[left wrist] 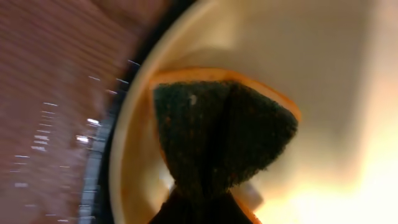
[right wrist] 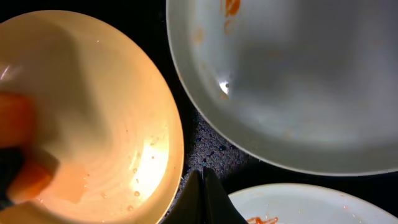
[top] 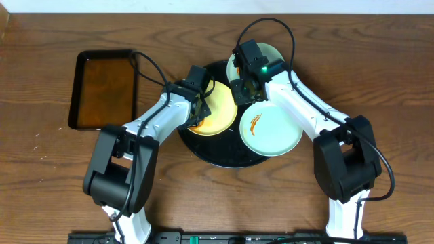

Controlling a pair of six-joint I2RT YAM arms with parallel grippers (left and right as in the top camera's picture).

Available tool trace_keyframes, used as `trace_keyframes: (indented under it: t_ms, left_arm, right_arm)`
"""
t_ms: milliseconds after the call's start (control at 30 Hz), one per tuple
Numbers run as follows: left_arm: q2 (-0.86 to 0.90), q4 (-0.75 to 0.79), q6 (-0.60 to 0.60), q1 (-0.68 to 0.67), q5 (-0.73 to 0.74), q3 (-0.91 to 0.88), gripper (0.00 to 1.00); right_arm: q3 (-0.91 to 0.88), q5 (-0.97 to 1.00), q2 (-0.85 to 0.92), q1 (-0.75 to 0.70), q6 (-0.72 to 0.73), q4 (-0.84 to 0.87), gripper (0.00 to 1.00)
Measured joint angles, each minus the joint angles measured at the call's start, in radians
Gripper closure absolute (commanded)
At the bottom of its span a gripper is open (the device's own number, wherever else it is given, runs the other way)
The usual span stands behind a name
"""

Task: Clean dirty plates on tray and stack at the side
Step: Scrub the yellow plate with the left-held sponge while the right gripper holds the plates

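So the yellow plate (top: 218, 108) sits on the left half of the big round black tray (top: 224, 157), and it looks wet and shiny, with little droplets on it. My left pincer (top: 199, 117) is down at that plate's left side, clamped on a sponge (left wrist: 224, 137), orange with a dark scrubby face, and the sponge lies against the inside of the plate. Just beside it, on the right half of the tray, is a mint plate with an orange squiggle (top: 271, 129) of sauce, and its outer edge hangs a bit over the tray's rim. The other mint plate (top: 266, 54) is at the tray's far edge, mostly hidden under my right arm. My right pincer (right wrist: 204, 190) has its fingers pressed together with nothing in them, its tip over the bare black patch of tray where the three plates nearly meet. Can't tell if it actually touches the tray. Way off to the left on the wooden table (top: 41, 176), well apart from the tray, is an empty rectangular black pan (top: 105, 88) with a brown bottom.
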Motion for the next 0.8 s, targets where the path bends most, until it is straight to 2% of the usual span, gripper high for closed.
trace_keyframes:
  t_ms: [200, 333, 500, 633, 800]
  left_arm:
    - [-0.042, -0.026, 0.020, 0.000, -0.147, 0.000, 0.92]
    - [-0.080, 0.001, 0.023, 0.002, -0.181, 0.000, 0.92]
    - [-0.089, 0.094, 0.023, 0.001, -0.033, 0.000, 0.93]
    - [-0.074, 0.131, 0.023, -0.019, 0.100, 0.000, 0.93]
    - [-0.005, 0.119, 0.023, -0.047, 0.164, 0.000, 0.93]
  right_arm:
    - [0.000, 0.000, 0.000, 0.000, 0.000, 0.001, 0.99]
    - [0.000, 0.000, 0.000, 0.000, 0.000, 0.005, 0.99]
    - [0.000, 0.000, 0.000, 0.000, 0.001, 0.009, 0.94]
    - [0.000, 0.000, 0.000, 0.000, 0.003, 0.010, 0.96]
    - [0.000, 0.000, 0.000, 0.000, 0.005, 0.004, 0.98]
